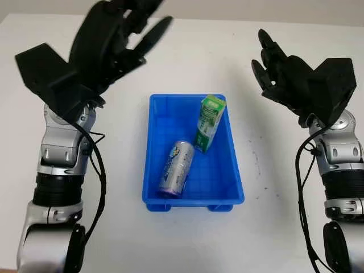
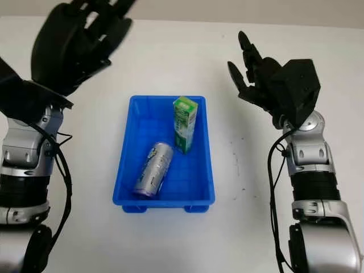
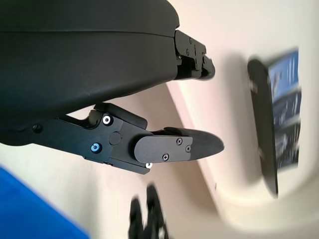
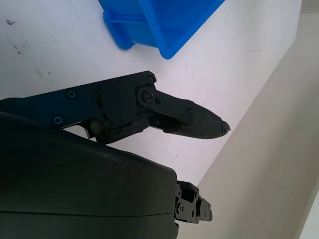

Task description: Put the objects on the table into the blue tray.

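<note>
In the left eye view, you have a blue rectangular plastic tray (image 1: 192,190) in the middle of the white table (image 1: 187,54), and both of the task's things are already inside it. A silver aluminium drink can with purple print (image 1: 176,168) lies on its side on the tray floor toward the near left corner. A green and white paper drink carton (image 1: 209,123) stands tilted near the far right corner, close to the far wall; whether it leans on the wall I cannot tell. Your left hand (image 1: 114,40) hangs above the table to the far left of the tray, open and holding nothing. Your right hand (image 1: 278,65) is raised to the right of the tray, also open and empty.

The right eye view shows the same layout: no loose object on the bare table around the tray.

In the left wrist view, the black fingers (image 3: 174,147) reach over pale table with nothing between them, a corner of blue at the edge.

In the right wrist view, a finger (image 4: 192,119) points across white table, the tray's corner (image 4: 159,27) well apart from it.

I judge the loading done. To finish well, keep both hands high and clear of the tray rim, and draw them back without brushing the tilted carton.
</note>
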`<state>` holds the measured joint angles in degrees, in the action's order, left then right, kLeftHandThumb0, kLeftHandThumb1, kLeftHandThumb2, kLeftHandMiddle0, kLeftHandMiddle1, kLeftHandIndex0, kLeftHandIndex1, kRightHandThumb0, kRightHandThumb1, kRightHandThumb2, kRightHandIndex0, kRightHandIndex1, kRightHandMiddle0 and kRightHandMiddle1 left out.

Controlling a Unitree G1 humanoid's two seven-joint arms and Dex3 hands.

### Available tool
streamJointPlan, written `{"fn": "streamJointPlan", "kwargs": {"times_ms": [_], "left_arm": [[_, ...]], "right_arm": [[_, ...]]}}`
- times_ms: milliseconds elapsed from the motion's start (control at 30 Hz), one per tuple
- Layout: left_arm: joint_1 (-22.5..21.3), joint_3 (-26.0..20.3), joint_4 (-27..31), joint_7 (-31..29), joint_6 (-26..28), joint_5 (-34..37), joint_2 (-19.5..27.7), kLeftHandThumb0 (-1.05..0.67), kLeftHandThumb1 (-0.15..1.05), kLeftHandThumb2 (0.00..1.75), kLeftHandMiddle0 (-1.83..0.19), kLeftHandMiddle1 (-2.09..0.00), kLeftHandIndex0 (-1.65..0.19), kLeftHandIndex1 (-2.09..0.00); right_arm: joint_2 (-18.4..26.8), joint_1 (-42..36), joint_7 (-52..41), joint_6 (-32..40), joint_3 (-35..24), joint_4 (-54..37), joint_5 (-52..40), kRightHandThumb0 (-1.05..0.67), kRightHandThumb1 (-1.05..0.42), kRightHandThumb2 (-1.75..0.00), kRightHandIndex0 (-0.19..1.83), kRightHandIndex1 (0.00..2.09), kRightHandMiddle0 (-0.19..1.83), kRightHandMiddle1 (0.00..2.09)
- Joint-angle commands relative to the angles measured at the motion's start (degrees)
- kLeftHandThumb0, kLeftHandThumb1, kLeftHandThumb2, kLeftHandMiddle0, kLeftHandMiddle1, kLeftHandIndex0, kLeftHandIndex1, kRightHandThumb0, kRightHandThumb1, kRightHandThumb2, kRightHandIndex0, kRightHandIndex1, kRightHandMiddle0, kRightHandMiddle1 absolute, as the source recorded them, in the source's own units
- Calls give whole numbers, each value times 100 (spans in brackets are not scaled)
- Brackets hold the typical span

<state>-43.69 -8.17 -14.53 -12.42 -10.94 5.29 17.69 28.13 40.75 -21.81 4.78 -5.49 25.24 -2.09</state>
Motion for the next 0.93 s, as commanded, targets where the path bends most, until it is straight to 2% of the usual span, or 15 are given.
{"fn": "streamJointPlan", "kwargs": {"times_ms": [0,133,267,367,433,533,667,767,900], "left_arm": [[-154,-121,-464,67,23,14,58,-74,105,53,18,0,18,-2],[-311,-176,-1245,111,162,-4,153,-78,105,56,19,0,19,0],[-390,-84,-1871,277,315,-319,336,-78,105,61,19,0,19,0],[-512,-145,-2377,187,397,-242,351,-78,105,62,19,0,19,0],[-604,-159,-2778,51,270,-206,384,-73,105,63,19,0,19,0],[-788,-164,-3510,-85,29,-219,445,-76,105,64,19,0,19,0],[-934,-220,-4242,-213,-235,-171,451,-75,105,64,19,0,19,0],[-959,-257,-4469,-171,-296,-126,397,-77,105,64,19,0,19,0],[-928,-280,-4500,-121,-429,-57,304,-77,105,65,19,0,19,0]], "right_arm": [[-44,86,18,-45,-59,53,-61,-57,-105,-66,-19,0,-19,0],[-80,115,45,-109,-72,79,-88,-59,-105,-65,-19,0,-19,0],[-132,134,72,-268,-118,140,-154,-60,-105,-67,-19,0,-19,0],[-204,156,184,-210,-163,126,-202,-65,-105,-67,-19,0,-19,0],[-245,168,255,-186,-175,108,-209,-67,-105,-69,-19,0,-19,0],[-293,181,307,-250,-181,147,-216,-66,-105,-78,-19,0,-19,0],[-375,201,351,-305,-214,243,-275,-69,-105,-79,-19,0,-19,0],[-464,198,425,-184,-271,234,-360,-72,-105,-77,-19,0,-19,0],[-522,192,505,-130,-270,280,-362,-73,-105,-74,-19,0,-19,0]]}}
